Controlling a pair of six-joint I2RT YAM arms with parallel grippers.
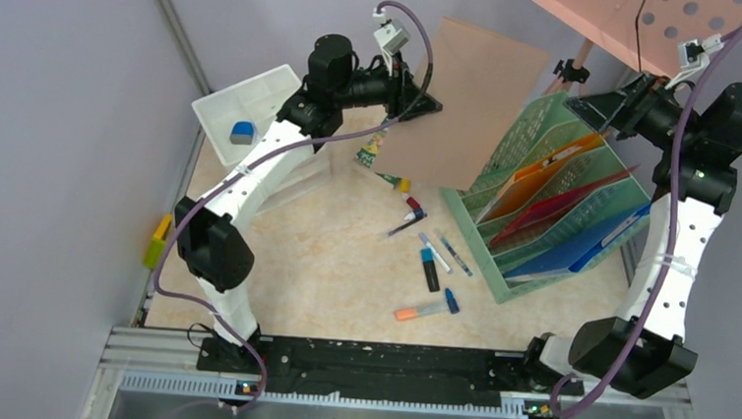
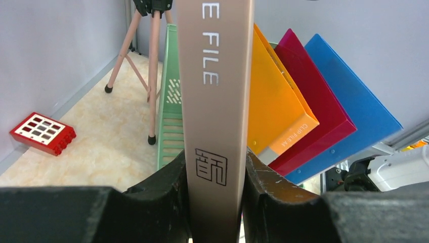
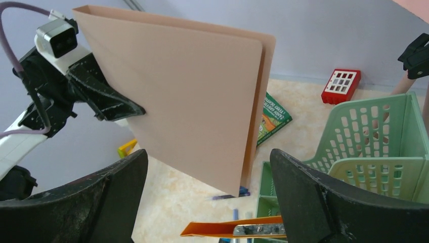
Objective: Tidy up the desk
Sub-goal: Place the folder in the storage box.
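My left gripper (image 1: pixel 424 100) is shut on the spine of a tan clip file (image 1: pixel 468 103) and holds it up in the air at the back of the beige marbled desk (image 1: pixel 343 277). In the left wrist view the file's spine (image 2: pixel 215 101) sits clamped between my fingers. In the right wrist view the tan file (image 3: pixel 187 96) hangs in front of my right gripper (image 3: pixel 207 202), which is open and empty above the green mesh file rack (image 1: pixel 555 198). The rack holds orange (image 1: pixel 532 176), red (image 1: pixel 559 208) and blue (image 1: pixel 581 249) files.
Several pens and markers (image 1: pixel 432 263) lie on the desk left of the rack. A white drawer tray (image 1: pixel 246 102) with a blue eraser stands back left. A green booklet (image 3: pixel 273 119), a red block (image 3: pixel 341 86), a yellow clip (image 1: pixel 158 239) and a pink tripod (image 2: pixel 146 66) are nearby.
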